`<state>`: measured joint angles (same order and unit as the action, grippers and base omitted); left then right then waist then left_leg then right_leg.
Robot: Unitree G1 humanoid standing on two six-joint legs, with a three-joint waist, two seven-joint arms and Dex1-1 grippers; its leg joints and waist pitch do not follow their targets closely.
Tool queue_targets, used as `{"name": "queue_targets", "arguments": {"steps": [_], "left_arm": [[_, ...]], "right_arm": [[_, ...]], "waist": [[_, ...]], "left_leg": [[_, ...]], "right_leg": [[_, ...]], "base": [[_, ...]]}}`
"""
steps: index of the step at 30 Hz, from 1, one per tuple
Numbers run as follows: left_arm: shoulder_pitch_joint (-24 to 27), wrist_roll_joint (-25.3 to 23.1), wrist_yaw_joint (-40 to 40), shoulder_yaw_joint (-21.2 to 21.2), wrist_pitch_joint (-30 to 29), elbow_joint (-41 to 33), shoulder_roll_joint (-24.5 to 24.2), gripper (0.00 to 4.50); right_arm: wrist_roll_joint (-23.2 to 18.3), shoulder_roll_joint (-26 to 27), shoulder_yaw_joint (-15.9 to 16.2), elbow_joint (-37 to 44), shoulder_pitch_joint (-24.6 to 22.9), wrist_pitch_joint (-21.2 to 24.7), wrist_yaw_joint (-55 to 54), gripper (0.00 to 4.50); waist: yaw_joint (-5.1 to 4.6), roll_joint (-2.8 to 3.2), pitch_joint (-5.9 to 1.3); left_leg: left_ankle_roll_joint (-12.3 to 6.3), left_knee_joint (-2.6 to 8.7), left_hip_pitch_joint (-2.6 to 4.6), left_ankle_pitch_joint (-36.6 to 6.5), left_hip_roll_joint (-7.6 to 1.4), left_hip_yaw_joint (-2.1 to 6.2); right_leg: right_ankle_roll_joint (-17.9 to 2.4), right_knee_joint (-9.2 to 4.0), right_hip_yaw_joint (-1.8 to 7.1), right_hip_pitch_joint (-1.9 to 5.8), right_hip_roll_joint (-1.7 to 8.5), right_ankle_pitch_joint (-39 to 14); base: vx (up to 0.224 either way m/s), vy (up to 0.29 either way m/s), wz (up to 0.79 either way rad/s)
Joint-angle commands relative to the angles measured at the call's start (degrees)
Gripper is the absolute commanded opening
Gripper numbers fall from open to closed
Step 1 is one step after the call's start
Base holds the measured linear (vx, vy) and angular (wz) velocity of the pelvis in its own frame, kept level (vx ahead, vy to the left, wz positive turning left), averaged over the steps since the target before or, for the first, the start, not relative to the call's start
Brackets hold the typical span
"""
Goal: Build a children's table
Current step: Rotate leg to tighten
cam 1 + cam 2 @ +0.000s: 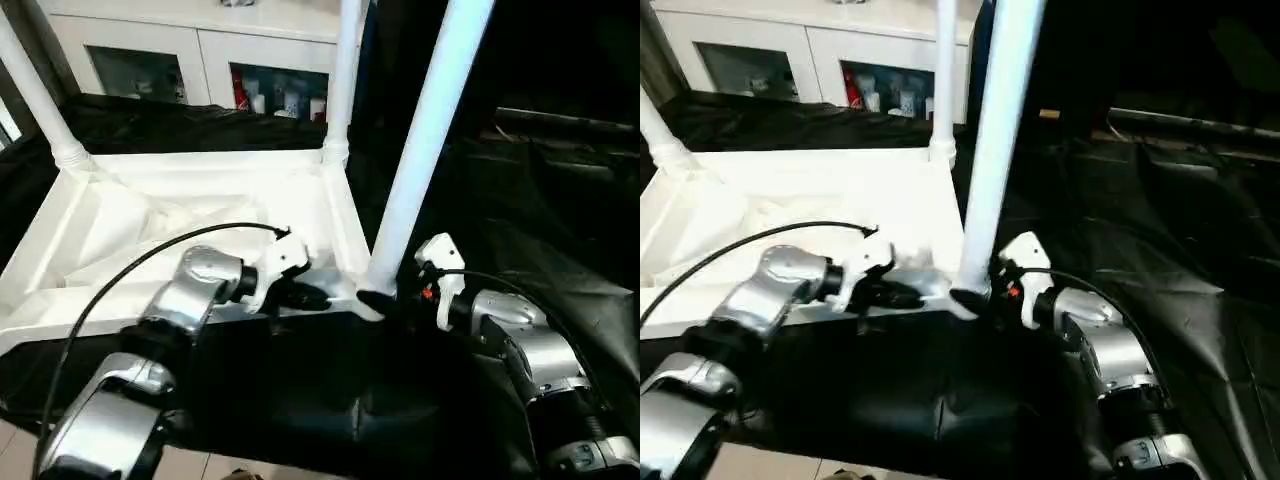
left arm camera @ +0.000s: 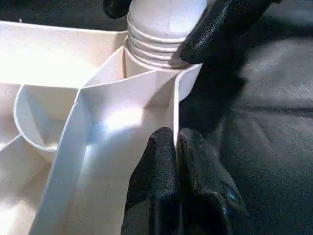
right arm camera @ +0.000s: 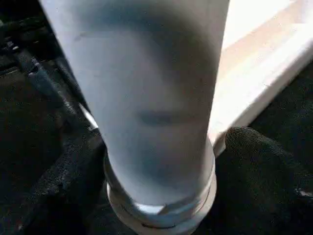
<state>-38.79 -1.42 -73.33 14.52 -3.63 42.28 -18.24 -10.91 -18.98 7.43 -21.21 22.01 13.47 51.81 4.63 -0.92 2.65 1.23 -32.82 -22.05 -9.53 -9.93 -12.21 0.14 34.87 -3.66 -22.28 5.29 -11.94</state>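
- Clenched left gripper (image 2: 177, 161) pinches the tabletop's (image 1: 180, 215) rim; right gripper (image 1: 385, 296) straddles the near leg (image 1: 425, 140) with spread jaws.
- Tabletop lies upside down, centre-left of frame.
- Three legs stand socketed; the fourth corner, lower left, isn't visible.

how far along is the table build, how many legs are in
Done: two far legs stand in the upturned top's far corners. In hand: the third leg sits in the near corner socket, right gripper around its base, left gripper pinching the rim. Left: a fourth leg.
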Motion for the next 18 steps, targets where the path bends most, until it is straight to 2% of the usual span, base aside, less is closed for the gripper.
{"name": "queue_targets", "arguments": {"steps": [1, 5, 6, 7, 11, 14, 16, 17, 18], "left_arm": [[1.7, 1.7, -3.7, 0.8, -0.7, -0.5, -0.2, 0.0], [1.9, 1.7, -3.6, 0.8, -0.9, -0.8, -0.3, 0.0], [1.9, 1.8, -3.7, 0.9, -1.1, -1.0, -0.3, 0.0], [1.9, 1.8, -3.7, 0.9, -1.1, -1.0, -0.3, 0.0], [2.2, 1.9, -3.9, 0.8, -2.0, -2.0, -0.4, 0.0], [2.2, 2.0, -3.7, 0.6, -2.0, -2.0, -0.3, 0.0], [1.8, 0.7, 0.2, 0.4, -1.9, -0.7, 0.8, 0.0], [1.5, 0.1, 1.8, 0.4, -1.8, -0.1, 1.2, 0.0], [-0.2, -1.4, 9.4, -0.5, -1.1, 3.5, 3.8, 0.0]], "right_arm": [[0.5, -1.5, 0.4, 1.0, -0.4, 0.1, 1.3, 3.71], [0.7, -1.4, 0.7, 0.5, -0.6, -0.3, 1.6, 3.52], [0.4, -1.4, 0.7, 0.5, -0.6, -0.2, 1.8, 3.22], [0.4, -1.4, 0.7, 0.5, -0.6, -0.2, 1.8, 3.22], [0.1, -1.1, 0.7, 0.8, -0.8, 0.3, 1.6, 2.88], [0.2, -0.6, 0.4, 0.5, -1.0, 0.4, 0.5, 2.81], [1.1, 1.2, -1.0, -1.8, -0.7, 0.4, -4.9, 2.76], [1.3, 1.8, -1.5, -2.7, -0.5, 0.5, -6.6, 2.75], [2.6, 4.6, -3.2, -6.1, 0.5, 1.9, -14.8, 2.74]], "waist": [[0.25, -0.28, -3.17], [0.36, -0.2, -3.07], [0.36, -0.23, -3.12], [0.33, -0.24, -3.12], [0.29, -0.25, -3.23], [0.3, -0.3, -3.29], [0.27, -0.25, -3.27], [0.02, -0.3, -3.18], [-0.28, -0.22, -3.08]], "left_leg": [[-2.17, 3.68, 1.49, -12.5, -4.09, 1.82], [-1.02, 3.86, 1.66, -14.2, -4.16, 1.92], [-0.72, 3.84, 1.71, -14.4, -4.14, 1.93], [-0.66, 3.86, 1.67, -14.3, -4.13, 1.96], [-1.2, 3.71, 1.62, -12.8, -4.06, 1.91], [-1.6, 3.61, 1.53, -11.9, -4.0, 1.9], [-1.65, 3.61, 1.57, -12.0, -3.97, 1.88], [-1.04, 3.74, 1.57, -13.2, -3.93, 1.97], [-0.08, 3.84, 1.82, -14.6, -3.95, 1.97]], "right_leg": [[-15.3, -3.89, 2.82, 2.05, 4.24, -5.4], [-14.5, -4.18, 2.9, 1.86, 4.3, -8.6], [-14.3, -4.19, 2.93, 1.87, 4.32, -8.9], [-14.3, -4.16, 2.93, 1.89, 4.3, -8.7], [-14.6, -3.89, 2.9, 1.96, 4.22, -6.3], [-14.7, -3.82, 2.89, 2.07, 4.24, -5.4], [-14.7, -3.85, 2.86, 2.01, 4.17, -5.5], [-14.6, -4.07, 2.88, 1.91, 4.27, -7.4], [-14.4, -4.34, 2.97, 1.52, 4.26, -9.3]], "base": [[0.0, 0.0, 0.0], [0.0, 0.0, 0.0], [0.0, 0.0, 0.0], [0.0, 0.0, 0.0], [0.0, 0.0, 0.0], [0.0, 0.0, 0.0], [0.0, 0.0, 0.0], [0.0, 0.0, 0.0], [0.0, 0.0, 0.0]]}}
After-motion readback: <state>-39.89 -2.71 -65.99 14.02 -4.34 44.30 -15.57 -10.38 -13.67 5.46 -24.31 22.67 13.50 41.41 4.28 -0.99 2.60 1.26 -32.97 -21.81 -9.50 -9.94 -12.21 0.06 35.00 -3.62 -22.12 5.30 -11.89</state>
